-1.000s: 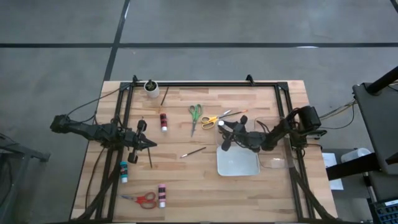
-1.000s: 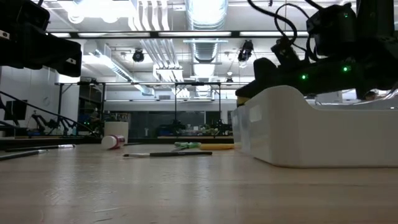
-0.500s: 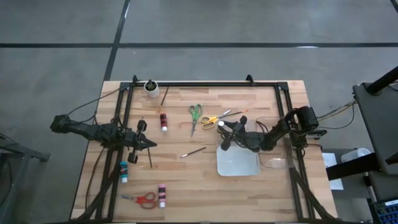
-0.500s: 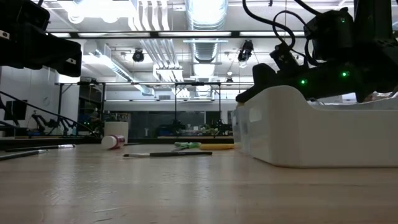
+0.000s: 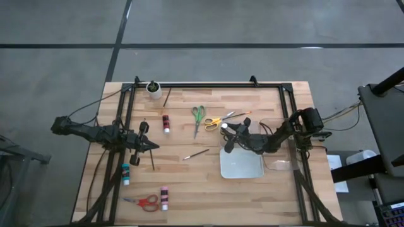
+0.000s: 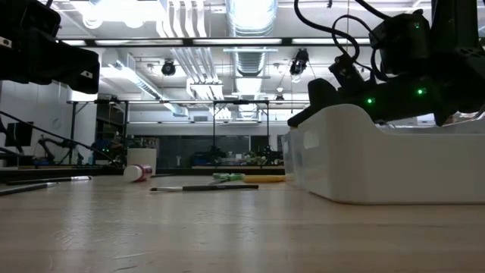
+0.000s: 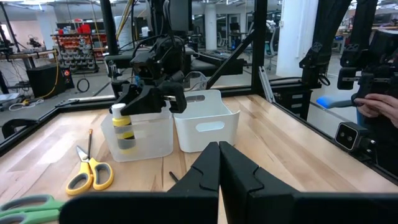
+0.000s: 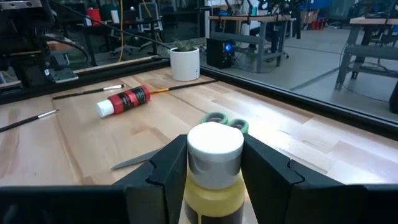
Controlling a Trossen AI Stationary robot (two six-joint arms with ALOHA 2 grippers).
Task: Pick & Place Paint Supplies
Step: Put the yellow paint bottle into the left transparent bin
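Observation:
My right gripper (image 5: 227,131) is shut on a yellow-and-black paint bottle (image 7: 123,126) with a white cap (image 8: 215,144). It holds the bottle upright at the left end of a clear bin (image 7: 146,134), beside the white tray (image 5: 242,165). I cannot tell if the bottle is inside the bin. My left gripper (image 5: 150,146) is shut and empty near the table's left side. Lying on the wood are red bottles (image 5: 166,123) (image 5: 164,197), a teal bottle (image 5: 125,173), green scissors (image 5: 198,116), yellow scissors (image 5: 214,122), red scissors (image 5: 144,202) and a thin brush (image 5: 196,153). My right gripper pinches the bottle by its cap (image 8: 214,177) between its two fingers (image 8: 166,168). The fingers reach in level from the table's right. The bottle stands upright with its cap up. The clear bin's wall blurs its lower end, so what it rests on cannot be told.
A small white cup (image 5: 153,87) stands at the far left corner, with a brush (image 5: 167,96) beside it. Another brush (image 5: 151,157) lies by my left gripper. The black frame rail (image 5: 208,84) runs along the far edge. Bare wood lies between the arms.

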